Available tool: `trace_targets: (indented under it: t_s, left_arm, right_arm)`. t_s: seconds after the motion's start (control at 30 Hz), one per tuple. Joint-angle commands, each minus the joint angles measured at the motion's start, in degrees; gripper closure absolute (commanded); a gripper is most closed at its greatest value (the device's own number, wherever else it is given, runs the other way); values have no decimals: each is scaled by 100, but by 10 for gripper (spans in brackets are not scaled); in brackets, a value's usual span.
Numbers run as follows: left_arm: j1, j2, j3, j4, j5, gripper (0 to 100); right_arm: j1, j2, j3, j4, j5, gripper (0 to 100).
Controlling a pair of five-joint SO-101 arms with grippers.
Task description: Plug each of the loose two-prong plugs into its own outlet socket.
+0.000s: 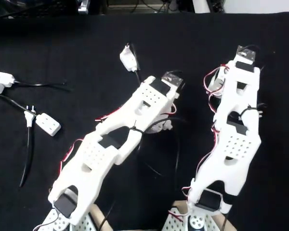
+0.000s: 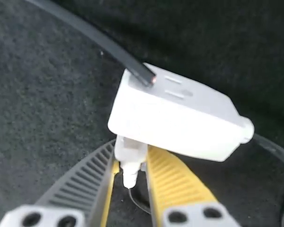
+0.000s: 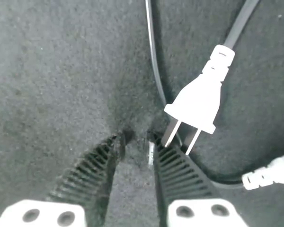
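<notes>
My left gripper (image 2: 130,152) is shut on a small white plug (image 2: 128,153), held between the grey finger and the yellow finger (image 2: 173,177). The plug's top meets the edge of a white outlet block (image 2: 180,118), whose face shows a pair of slots (image 2: 176,88); the prongs are hidden. In the high view this block (image 1: 128,58) lies just beyond the left arm (image 1: 151,96). My right gripper (image 3: 132,142) is open on the black cloth with nothing between its fingers. A white two-prong plug (image 3: 199,104) lies beside it, prongs touching one fingertip (image 3: 163,151).
At the table's far left lie a white outlet block (image 1: 0,81), another outlet block (image 1: 48,123) and a loose plug (image 1: 30,115) on black cables. A cut black cable end (image 2: 144,75) rests on the block. Another white plug end (image 3: 267,174) lies near the right gripper.
</notes>
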Motion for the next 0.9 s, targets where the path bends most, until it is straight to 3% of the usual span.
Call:
trace_targets:
  t_s: [0.0,0.2,0.5,0.87]
  left_arm:
    - [180,-53,-593,-26,26,955]
    - [-4,-44,-2062,756,18,795]
    - [-180,0,-3310,1169,62,776]
    - [-374,-44,-2193,1187,62,776]
  right_arm:
    - [-18,13,-242,-18,-62,899]
    - [-149,22,-242,-26,-62,899]
    - [-149,22,-233,-26,-53,770]
    - [-158,13,-233,-70,-26,769]
